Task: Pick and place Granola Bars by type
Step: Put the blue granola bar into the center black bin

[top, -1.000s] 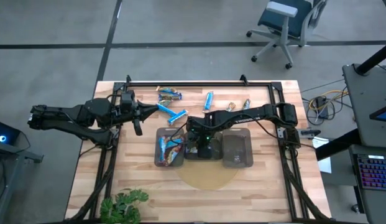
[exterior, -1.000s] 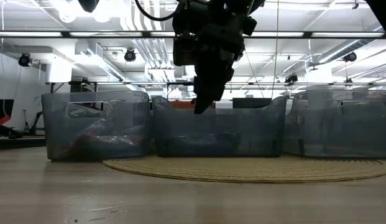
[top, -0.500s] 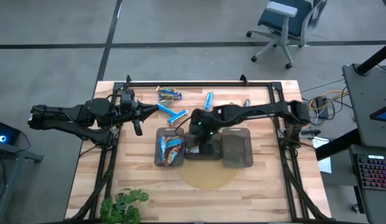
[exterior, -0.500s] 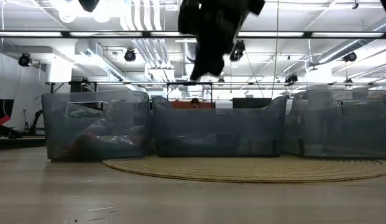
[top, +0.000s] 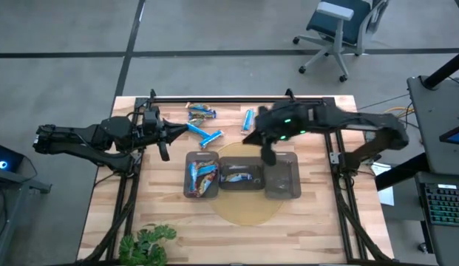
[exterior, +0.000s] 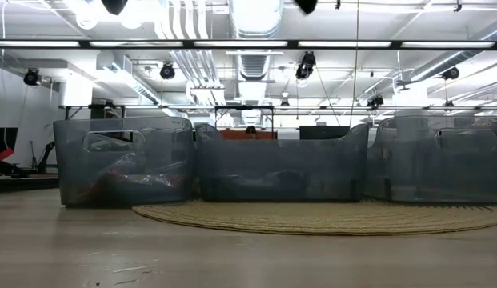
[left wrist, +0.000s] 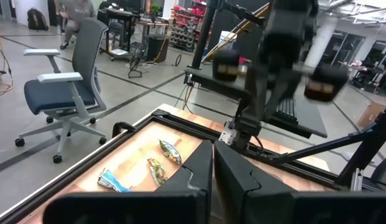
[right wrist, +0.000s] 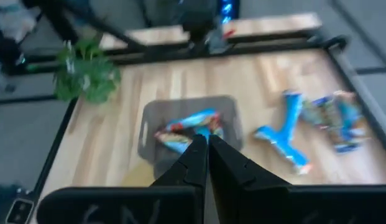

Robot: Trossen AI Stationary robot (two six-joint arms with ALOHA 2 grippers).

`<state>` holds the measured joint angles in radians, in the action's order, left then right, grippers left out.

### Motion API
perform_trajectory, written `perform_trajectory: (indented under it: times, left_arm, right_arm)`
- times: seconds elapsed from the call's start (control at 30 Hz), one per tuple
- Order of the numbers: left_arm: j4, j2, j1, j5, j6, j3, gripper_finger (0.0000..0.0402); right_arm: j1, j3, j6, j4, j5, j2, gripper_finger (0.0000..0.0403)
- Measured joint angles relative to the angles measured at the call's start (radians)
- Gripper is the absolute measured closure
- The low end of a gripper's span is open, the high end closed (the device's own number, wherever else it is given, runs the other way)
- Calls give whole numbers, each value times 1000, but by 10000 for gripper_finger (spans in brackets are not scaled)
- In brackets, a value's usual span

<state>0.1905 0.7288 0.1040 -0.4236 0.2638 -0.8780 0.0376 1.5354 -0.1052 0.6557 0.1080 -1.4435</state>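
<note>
In the low view, a flat round woven straw mat [exterior: 320, 216] lies on the pale wooden plank table [exterior: 152, 256] in the lower part of the frame. Standing side by side behind it are three dark translucent rectangular plastic trays with rounded corners. The left tray [exterior: 124, 160] holds a heap of crinkled shiny wrappers, the middle tray [exterior: 280, 164] shows a low dim shape at its bottom, and what the right tray [exterior: 440, 160] contains cannot be told from here.

From above, the left tray [top: 201, 176] sits at centre frame with several wrapped granola bars [top: 203, 174] in blue, orange and silver foil. The middle tray [top: 240, 176] holds a single blue-and-brown bar [top: 238, 176]. The right tray [top: 281, 177] looks empty.

Higher in the frame, loose bars lie on bare wood: two bright blue bars [top: 205, 134] crossed near the left gripper, a mixed blue-and-brown cluster [top: 200, 112] near the black frame rail, one blue bar [top: 247, 118] and a small greenish bar [top: 293, 122].

The right gripper [top: 270, 156] hangs over the gap between the middle and right trays, fingers pressed together, holding nothing. The left gripper [top: 163, 150] waits at centre left, fingers likewise together and empty.
</note>
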Motion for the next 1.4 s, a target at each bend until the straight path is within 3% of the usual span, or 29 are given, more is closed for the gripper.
perform_trajectory:
  times: [0.23,0.77,1.1,1.4]
  left_arm:
    - [-1,0,0,0,-2,0,401]
    - [-43,-15,0,0,-30,0,401]
    - [-39,-26,-2,-55,-27,-6,401]
    - [294,-3,-15,-115,-69,-229,401]
  right_arm:
    - [0,-30,-15,72,-197,204,394]
    - [0,-261,-123,68,-245,639,394]
    - [0,-298,-125,101,-273,710,394]
    - [0,-297,-124,176,-321,717,394]
